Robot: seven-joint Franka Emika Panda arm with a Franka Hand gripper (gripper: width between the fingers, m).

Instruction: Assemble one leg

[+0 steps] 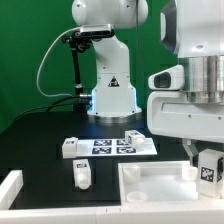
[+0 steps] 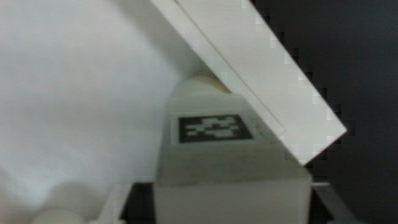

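Already the pincer grips a leg at lower right, over the tray; seating remains.

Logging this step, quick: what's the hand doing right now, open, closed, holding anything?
Hand: closed on a leg, held over the corner of the tray-like part.

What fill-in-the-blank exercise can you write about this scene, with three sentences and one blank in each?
1. The leg held in the gripper bears a black-and-white ____ on one face.
2. The marker board lies on a table whose surface is ____ in colour.
3. The wall behind the arm is ____ in colour.

Missing words: tag; black; green.
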